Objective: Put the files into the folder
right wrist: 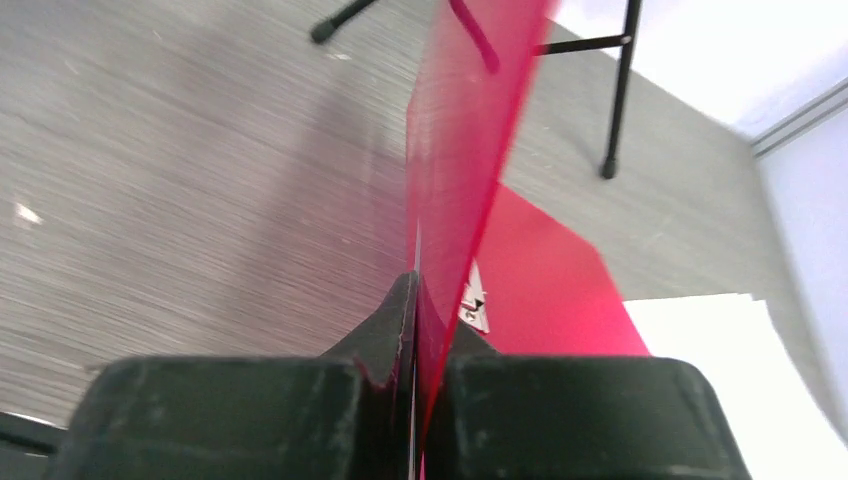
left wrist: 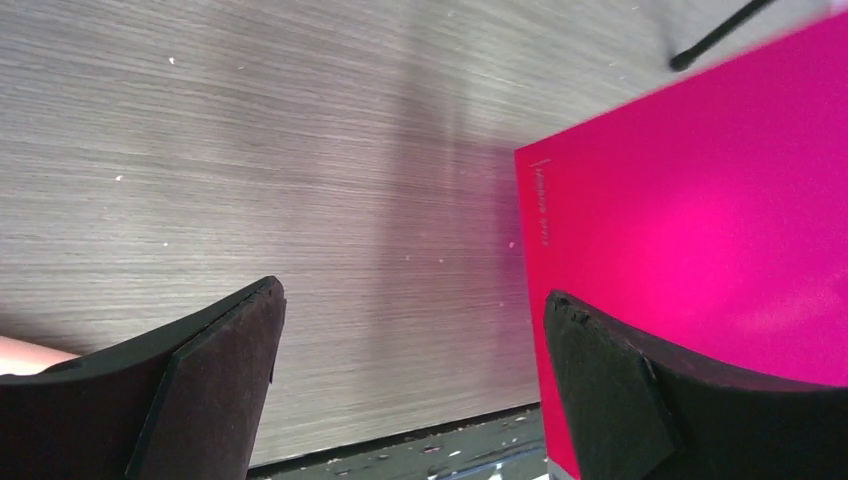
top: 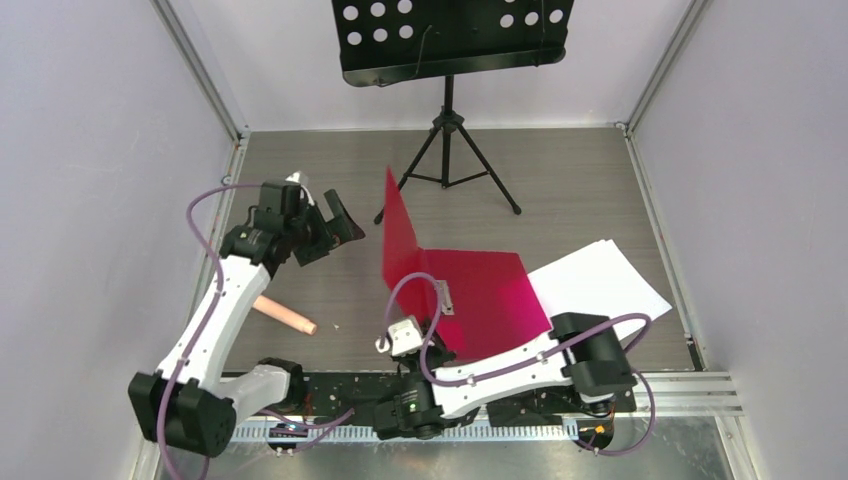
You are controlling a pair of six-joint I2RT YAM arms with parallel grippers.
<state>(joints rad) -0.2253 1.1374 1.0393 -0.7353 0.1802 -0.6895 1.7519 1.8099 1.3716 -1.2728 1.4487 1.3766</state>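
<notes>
At the middle of the table (top: 560, 190) a red folder (top: 485, 300) lies open: its back half is flat on the wood, while its cover (top: 400, 235) stands nearly upright along the left side. The right gripper (right wrist: 418, 300) has its jaws pressed together on the near edge of that cover, pinching it. The right wrist view shows the red sheet rising out of the jaws, blurred towards the top. A metal clip (top: 443, 295) sits on the flat half close to the fold. Just right of the folder, a stack of white paper (top: 600, 280) lies flat on the table, its left edge meeting the folder's right edge; whether it slips beneath cannot be told. The left gripper (top: 332, 230) hangs to the left of the upright cover, apart from it, with jaws spread wide and nothing between them. Its wrist view shows the cover's outer face at the right of the frame with a thin line of print (left wrist: 541, 205). A pink stick (top: 285, 314) lies on the table at lower left, and a black music stand (top: 450, 45) stands at the back.
</notes>
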